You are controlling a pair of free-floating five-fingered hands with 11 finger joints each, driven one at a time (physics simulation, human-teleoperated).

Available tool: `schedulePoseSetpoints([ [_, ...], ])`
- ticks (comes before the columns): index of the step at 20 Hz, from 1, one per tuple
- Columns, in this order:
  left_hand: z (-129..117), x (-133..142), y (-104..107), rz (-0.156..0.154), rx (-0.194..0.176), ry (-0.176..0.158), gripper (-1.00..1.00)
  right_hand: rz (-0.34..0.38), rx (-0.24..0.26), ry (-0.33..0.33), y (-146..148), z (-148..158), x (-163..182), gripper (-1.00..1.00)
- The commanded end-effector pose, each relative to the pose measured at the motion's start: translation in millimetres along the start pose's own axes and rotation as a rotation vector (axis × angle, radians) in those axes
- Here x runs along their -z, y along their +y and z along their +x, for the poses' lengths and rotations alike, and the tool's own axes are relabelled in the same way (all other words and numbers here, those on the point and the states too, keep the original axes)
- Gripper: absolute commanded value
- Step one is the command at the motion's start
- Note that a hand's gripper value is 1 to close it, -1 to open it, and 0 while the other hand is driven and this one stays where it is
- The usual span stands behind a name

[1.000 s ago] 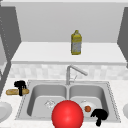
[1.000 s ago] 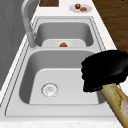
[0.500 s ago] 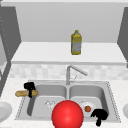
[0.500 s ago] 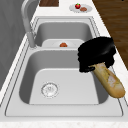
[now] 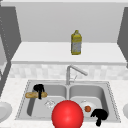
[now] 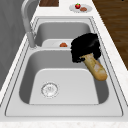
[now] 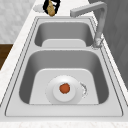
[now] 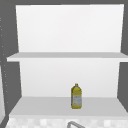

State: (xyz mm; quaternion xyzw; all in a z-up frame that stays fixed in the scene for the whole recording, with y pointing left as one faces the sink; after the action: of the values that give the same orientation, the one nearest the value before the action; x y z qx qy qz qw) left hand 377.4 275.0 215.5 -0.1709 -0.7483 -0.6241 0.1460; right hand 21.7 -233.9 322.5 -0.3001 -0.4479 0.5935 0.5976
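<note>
My left hand (image 5: 38, 89) hangs over the left basin (image 5: 56, 93), its fingers curled round a long bread loaf (image 5: 32, 95) that lies level across it. From the left side the same hand (image 6: 86, 48) grips the loaf (image 6: 97, 70) at one end, above the basin's front wall. The right side view has this hand (image 7: 55, 5) and the loaf (image 7: 51, 9) at the far end of the sink. My right hand (image 5: 100, 115) hovers idle at the front right corner of the sink, fingers relaxed and holding nothing.
A white plate (image 7: 53, 93) with a small orange item (image 7: 65, 88) lies in the right basin. A big red ball (image 5: 67, 115) sits at the sink's front middle. The tap (image 5: 75, 71) rises behind the divider. A yellow bottle (image 5: 76, 43) stands on the shelf. Another plate (image 6: 80, 8) rests on the counter.
The left hand has carried the loaf to the right, from over the left counter edge to above the left basin. The right hand has not moved.
</note>
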Motion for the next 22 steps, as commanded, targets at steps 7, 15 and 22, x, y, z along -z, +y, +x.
schedulePoseSetpoints([
  [7, -92, 37, -52, 0.001, 0.031, -0.008, 1.00, 0.000, 0.000, 0.000, 0, 0, 0, 0.00],
  [15, -147, 36, -104, -0.032, 0.017, -0.091, 1.00, 0.000, 0.000, 0.000, 0, 0, 0, 0.00],
  [22, -167, 20, -159, -0.016, -0.017, -0.139, 1.00, 0.000, 0.000, 0.000, 0, 0, 0, 0.00],
])
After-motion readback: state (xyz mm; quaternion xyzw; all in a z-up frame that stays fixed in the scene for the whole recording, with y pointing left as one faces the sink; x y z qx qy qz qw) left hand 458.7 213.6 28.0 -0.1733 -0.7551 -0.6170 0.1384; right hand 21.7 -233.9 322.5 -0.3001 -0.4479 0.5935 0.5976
